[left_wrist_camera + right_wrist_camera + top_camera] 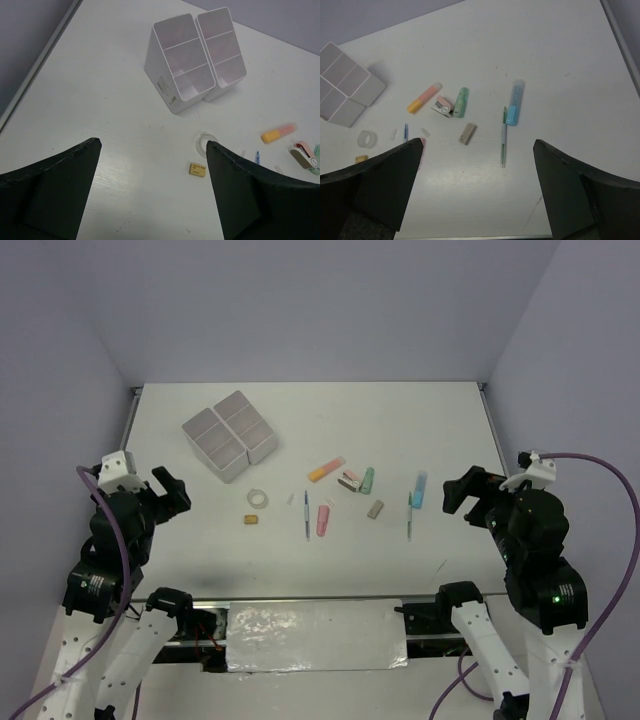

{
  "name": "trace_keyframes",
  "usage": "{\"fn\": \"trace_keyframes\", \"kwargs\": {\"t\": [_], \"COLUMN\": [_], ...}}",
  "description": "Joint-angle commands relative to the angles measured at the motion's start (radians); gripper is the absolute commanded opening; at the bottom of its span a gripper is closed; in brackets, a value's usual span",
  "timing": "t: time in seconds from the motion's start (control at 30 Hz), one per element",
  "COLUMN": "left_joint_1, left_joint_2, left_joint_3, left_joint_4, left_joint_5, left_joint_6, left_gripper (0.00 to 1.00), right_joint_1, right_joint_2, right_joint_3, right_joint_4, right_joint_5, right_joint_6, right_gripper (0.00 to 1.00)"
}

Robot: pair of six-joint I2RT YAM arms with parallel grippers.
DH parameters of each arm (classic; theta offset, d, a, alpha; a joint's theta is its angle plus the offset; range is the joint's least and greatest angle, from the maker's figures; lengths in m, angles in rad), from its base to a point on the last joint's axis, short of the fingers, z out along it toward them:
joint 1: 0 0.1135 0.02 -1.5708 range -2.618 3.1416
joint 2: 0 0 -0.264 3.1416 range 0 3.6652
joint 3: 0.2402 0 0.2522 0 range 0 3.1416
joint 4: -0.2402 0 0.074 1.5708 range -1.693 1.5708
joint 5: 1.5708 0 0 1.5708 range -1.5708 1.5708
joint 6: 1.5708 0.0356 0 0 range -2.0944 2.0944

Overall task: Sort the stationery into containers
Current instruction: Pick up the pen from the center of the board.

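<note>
Sorting isn't starting yet: left fingers (50,192) and right fingers (372,185) are hanging wide apart, empty. Stationery (461,102) is lying ahead of the right ones, containers (160,72) ahead of the left. Next, I'm guessing, reaching for the blue marker (515,101).

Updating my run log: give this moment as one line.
left gripper open | right gripper open | containers empty | stationery on table

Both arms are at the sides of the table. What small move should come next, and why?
Probably lower the right fingers toward the light blue marker: they are open and empty, that marker lies close on their side, and every item is outside the containers.
</note>
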State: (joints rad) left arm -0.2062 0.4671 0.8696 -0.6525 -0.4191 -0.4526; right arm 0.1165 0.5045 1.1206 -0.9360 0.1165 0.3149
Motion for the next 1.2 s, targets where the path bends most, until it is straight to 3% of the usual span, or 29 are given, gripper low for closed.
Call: {"fn": "trace_keyframes", "kwargs": {"t": [0.0, 0.23, 0.37, 0.43, 0.53, 0.57, 0.6, 0.63, 0.83, 1.17], "left_joint_1": [-0.004, -0.004, -0.004, -0.004, -0.007, -0.010, -0.015, -0.015, -0.030, -0.032], "left_joint_2": [0.016, 0.039, 0.038, 0.030, 0.018, 0.018, 0.018, 0.019, 0.050, 0.064], "left_joint_3": [0.003, 0.003, 0.003, 0.000, -0.007, -0.011, -0.011, -0.011, -0.012, -0.014], "left_joint_4": [0.030, 0.028, 0.030, 0.039, 0.044, 0.044, 0.044, 0.044, 0.053, 0.054], "left_joint_5": [-0.001, 0.005, 0.016, 0.031, 0.039, 0.040, 0.037, 0.039, 0.069, 0.075], "left_joint_6": [-0.014, -0.017, -0.011, -0.005, 0.000, -0.001, -0.003, -0.003, 0.005, 0.006], "left_gripper": [0.99, 0.99, 0.99, 0.99, 0.99, 0.99, 0.99, 0.99, 0.99, 0.99], "right_joint_1": [0.014, 0.017, 0.018, 0.034, 0.101, 0.127, 0.133, 0.133, 0.140, 0.141], "right_joint_2": [-0.006, 0.083, 0.277, 0.365, 0.556, 0.583, 0.639, 0.664, 0.802, 1.023], "right_joint_3": [0.038, -0.002, -0.064, -0.096, -0.111, -0.125, -0.136, -0.146, -0.189, -0.245], "right_joint_4": [0.029, 0.100, 0.155, 0.180, 0.178, 0.183, 0.190, 0.203, 0.275, 0.390], "right_joint_5": [-0.001, -0.211, -0.293, -0.264, -0.042, 0.047, 0.070, 0.071, 0.095, 0.055], "right_joint_6": [0.007, 0.050, 0.115, 0.107, 0.102, 0.095, 0.078, 0.078, 0.066, 0.050], "right_gripper": [1.00, 1.00, 1.00, 1.00, 1.00, 0.97, 0.87, 0.87, 0.65, 0.61]}}
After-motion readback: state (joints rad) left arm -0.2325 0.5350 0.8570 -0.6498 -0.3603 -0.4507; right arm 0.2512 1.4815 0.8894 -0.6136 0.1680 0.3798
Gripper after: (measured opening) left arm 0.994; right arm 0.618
